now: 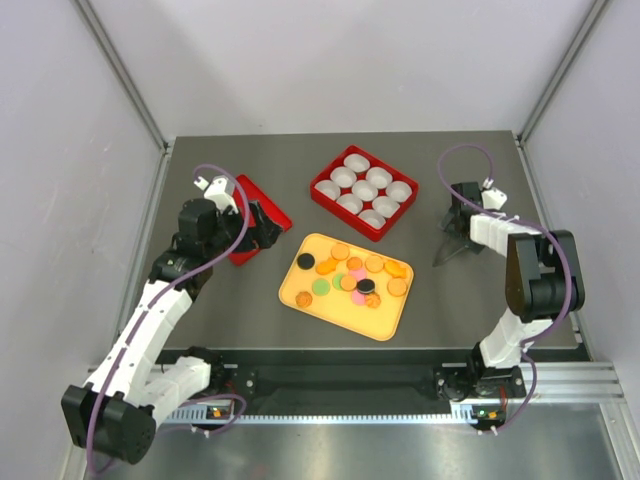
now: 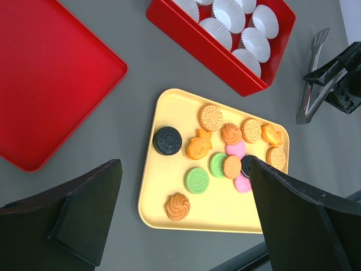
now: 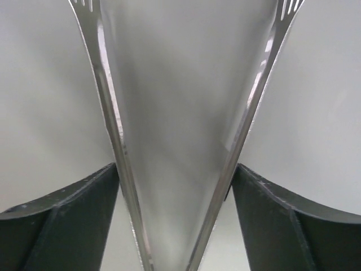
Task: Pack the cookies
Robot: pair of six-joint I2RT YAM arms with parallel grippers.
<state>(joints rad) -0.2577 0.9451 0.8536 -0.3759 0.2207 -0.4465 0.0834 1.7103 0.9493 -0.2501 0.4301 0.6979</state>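
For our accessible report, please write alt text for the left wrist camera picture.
A yellow tray holds mixed cookies on a grey table. Behind it stands a red box of white paper cups; a flat red tray lies left, metal tongs right.

I see mostly orange cookies [image 2: 232, 167], a few black, pink, green; yellow tray [image 2: 163, 192]; white pleated cups [image 2: 228, 10]; red box [image 2: 197, 42]; silver tongs [image 3: 113, 130]; grey bench [image 2: 130, 101].

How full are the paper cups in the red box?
Empty: each visible paper cup shows only white paper; the cookies all lie on the yellow tray.
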